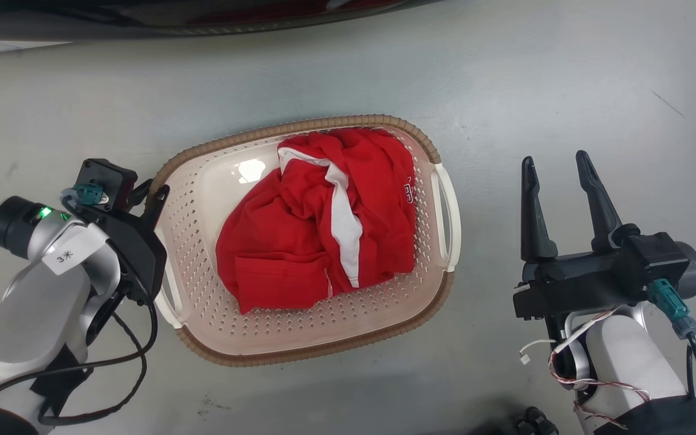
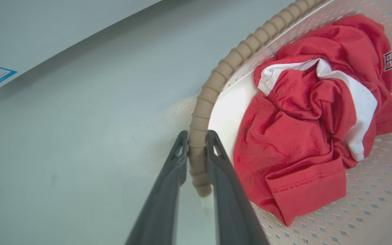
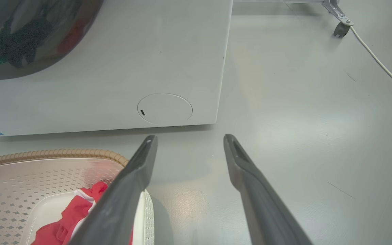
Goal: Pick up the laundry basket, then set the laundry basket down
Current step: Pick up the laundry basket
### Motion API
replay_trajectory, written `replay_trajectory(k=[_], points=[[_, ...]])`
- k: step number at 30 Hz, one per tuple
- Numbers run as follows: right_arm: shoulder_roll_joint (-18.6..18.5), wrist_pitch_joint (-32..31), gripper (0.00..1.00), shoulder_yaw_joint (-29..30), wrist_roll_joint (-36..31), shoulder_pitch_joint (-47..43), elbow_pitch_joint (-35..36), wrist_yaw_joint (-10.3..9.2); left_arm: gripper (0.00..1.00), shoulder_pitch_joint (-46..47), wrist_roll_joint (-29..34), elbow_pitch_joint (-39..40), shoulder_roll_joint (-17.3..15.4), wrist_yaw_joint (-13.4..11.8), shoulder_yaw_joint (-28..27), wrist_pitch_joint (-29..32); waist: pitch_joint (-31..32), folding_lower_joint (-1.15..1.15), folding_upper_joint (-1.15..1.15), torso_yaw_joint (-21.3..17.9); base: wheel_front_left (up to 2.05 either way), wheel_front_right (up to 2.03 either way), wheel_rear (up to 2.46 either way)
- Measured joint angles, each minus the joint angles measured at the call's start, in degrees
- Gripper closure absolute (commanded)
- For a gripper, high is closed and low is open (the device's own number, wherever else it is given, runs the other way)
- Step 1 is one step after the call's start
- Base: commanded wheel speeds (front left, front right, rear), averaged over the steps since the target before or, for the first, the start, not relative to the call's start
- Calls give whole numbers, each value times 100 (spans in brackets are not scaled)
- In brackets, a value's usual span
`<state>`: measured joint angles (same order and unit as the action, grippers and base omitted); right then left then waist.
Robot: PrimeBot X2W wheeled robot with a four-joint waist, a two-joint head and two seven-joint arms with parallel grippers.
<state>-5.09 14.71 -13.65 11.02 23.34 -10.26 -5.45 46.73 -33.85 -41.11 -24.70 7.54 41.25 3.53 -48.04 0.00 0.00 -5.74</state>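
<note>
The laundry basket (image 1: 200,241) sits on the floor (image 1: 565,78) straight ahead of me, between my two arms, with a crumpled red garment (image 1: 299,241) inside it. Its long axis runs across me, left to right, so one white handle faces each arm.

My left pincer (image 1: 153,192) is at the basket's left end. Its two fingers are drawn in to a narrow gap with the brown rim (image 2: 216,78) pinched between them, one finger outside the wall and one inside. My right pincer (image 1: 556,160) holds nothing. Its fingers are spread wide and point away from me, and it hangs well apart from the basket, which lies to its left. The right handle (image 1: 449,223) is the part nearest it.

I judge the lift turns on that gap. The right arm has to swing left and take that side first, or the basket will likely tip from a one-sided grip.

The left wrist view shows the rim running between my fingers, which the head view leaves unclear. The right wrist view shows the washer (image 3: 114,68) standing just beyond the basket, and the white handle low beside one finger.
</note>
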Motion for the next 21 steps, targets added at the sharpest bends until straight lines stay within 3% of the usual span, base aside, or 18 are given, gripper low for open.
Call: replay_trajectory(k=[2, 4, 5, 12, 21], points=[[3, 0, 0, 10, 0, 1, -1, 1, 100, 14, -68, 1, -22, 0, 77, -45, -3, 0, 0, -3, 0, 0, 0], [3, 0, 0, 16, -4, 5, 0, 9, 16, 27, -115, -35, -24, 0, 101, -70, -6, 0, 0, -3, 0, 0, 0], [3, 0, 0, 18, -5, 12, 0, 23, 0, 38, -131, -53, -24, 0, 124, -100, -7, 0, 0, -2, 0, 0, 0], [5, 0, 0, 60, -11, 35, -7, 44, 0, 101, -400, -118, 46, 0, 96, -453, -2, 0, 0, 30, 0, 0, 0], [-24, 0, 0, 145, -54, 34, -134, 68, 0, -136, -1107, -381, 525, 0, -532, -1121, 194, 0, 0, 120, 0, 0, 0]])
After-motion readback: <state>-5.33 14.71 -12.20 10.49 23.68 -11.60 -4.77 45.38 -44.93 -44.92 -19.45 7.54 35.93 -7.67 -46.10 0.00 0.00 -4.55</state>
